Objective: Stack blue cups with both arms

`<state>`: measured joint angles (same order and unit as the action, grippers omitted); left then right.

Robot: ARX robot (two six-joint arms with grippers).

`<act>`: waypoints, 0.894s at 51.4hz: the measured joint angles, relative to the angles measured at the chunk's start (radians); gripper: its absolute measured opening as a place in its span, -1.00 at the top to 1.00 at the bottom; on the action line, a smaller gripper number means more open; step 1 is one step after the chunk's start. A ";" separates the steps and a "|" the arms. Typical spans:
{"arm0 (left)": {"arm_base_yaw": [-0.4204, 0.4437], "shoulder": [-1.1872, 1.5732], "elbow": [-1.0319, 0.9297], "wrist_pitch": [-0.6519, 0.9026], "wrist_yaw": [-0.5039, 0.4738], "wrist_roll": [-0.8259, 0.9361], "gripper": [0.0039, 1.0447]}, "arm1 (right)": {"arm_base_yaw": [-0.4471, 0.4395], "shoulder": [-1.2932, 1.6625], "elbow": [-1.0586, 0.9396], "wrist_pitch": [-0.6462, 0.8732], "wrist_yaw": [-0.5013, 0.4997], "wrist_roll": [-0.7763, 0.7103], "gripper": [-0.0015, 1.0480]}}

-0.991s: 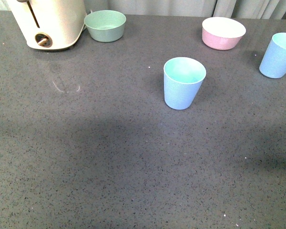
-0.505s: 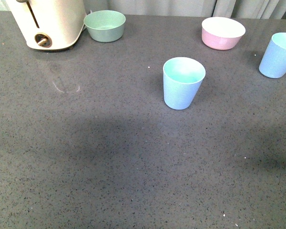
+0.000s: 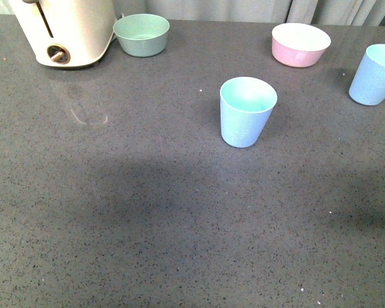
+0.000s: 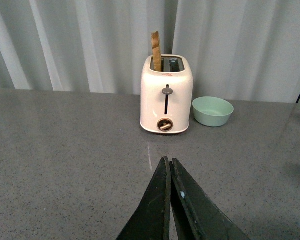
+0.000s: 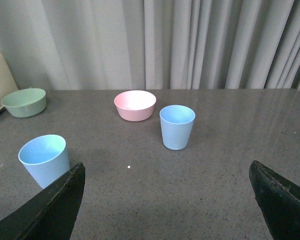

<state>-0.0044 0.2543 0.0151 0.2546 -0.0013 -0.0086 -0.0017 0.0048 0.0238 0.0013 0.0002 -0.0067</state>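
Front view, on the dark grey speckled surface (image 3: 147, 212): cream plastic toaster (image 3: 64, 32) at far left rear; mint-green round bowl (image 3: 141, 34) just beside it; light blue tapered plastic cup (image 3: 247, 112) upright near centre; pink round bowl (image 3: 301, 43) at rear; second light blue cup (image 3: 375, 74) upright at right edge, well apart from the first. Wrist views: left gripper (image 4: 168, 161) fingers pressed together, empty; right gripper (image 5: 166, 167) fingers spread wide, empty.
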 joint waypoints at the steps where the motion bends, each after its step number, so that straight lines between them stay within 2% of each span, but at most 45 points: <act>1: 0.000 -0.005 0.000 -0.005 0.000 0.000 0.97 | 0.000 0.000 0.000 0.000 0.000 0.000 -0.83; 14: 0.000 -0.083 0.000 -0.083 0.000 0.000 0.97 | 0.000 0.000 0.000 0.000 0.000 0.000 -0.83; 19: 0.000 -0.219 0.000 -0.243 0.001 0.000 0.97 | 0.000 0.000 0.000 0.000 0.000 0.000 -0.83; 46: 0.000 -0.248 0.000 -0.252 0.001 0.000 0.97 | 0.000 0.000 0.000 0.000 0.000 0.000 -0.83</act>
<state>-0.0040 0.0063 0.0154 0.0025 -0.0002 -0.0082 -0.0017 0.0048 0.0238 0.0013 0.0002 -0.0067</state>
